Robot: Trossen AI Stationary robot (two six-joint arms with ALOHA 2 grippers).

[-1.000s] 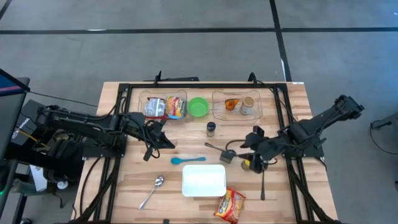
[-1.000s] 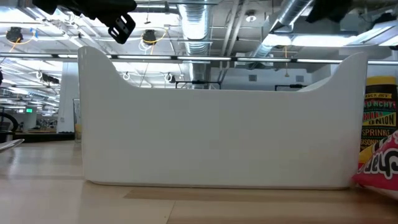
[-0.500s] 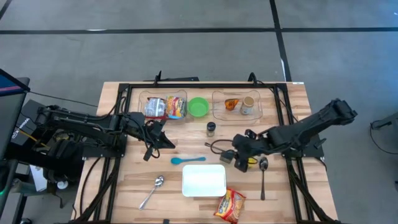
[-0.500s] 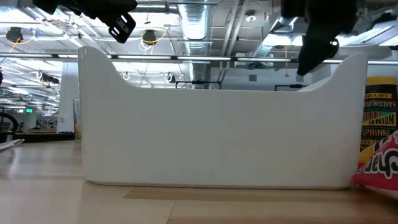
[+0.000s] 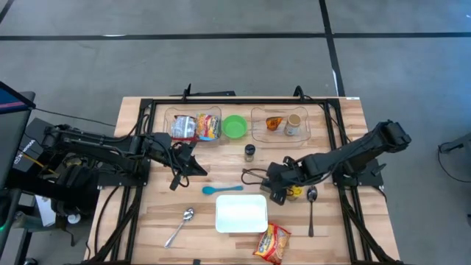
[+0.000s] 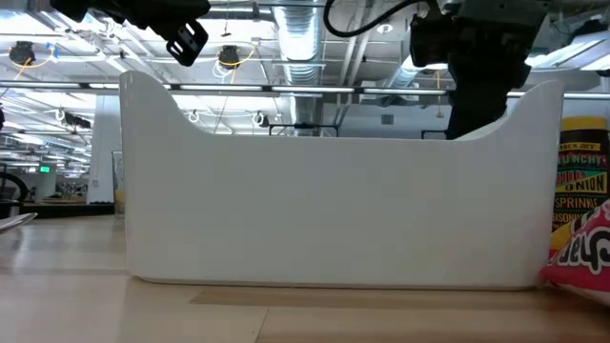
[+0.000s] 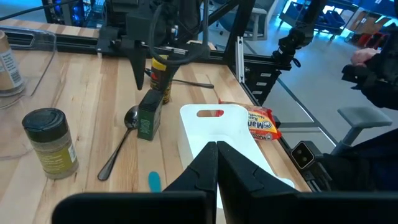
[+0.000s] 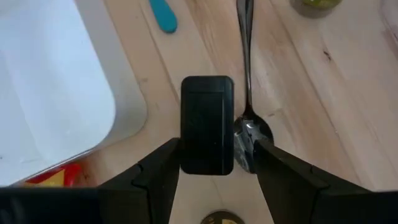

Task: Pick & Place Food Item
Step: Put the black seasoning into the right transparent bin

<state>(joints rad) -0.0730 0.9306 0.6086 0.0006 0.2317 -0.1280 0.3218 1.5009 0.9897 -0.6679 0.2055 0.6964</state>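
Now the right tool (image 8: 211, 163) has swung in over the small dark box (image 8: 207, 124), fingers spread astride it (nothing grasped yet); left tool (image 7: 217, 163) waits clenched.

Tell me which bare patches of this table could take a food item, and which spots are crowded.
Bare wood lies left of the silver spoon toward the table edge, and right of the dark spoon. The white bin is empty too. It is crowded around the right gripper, over the small dark box, and along the two clear trays.
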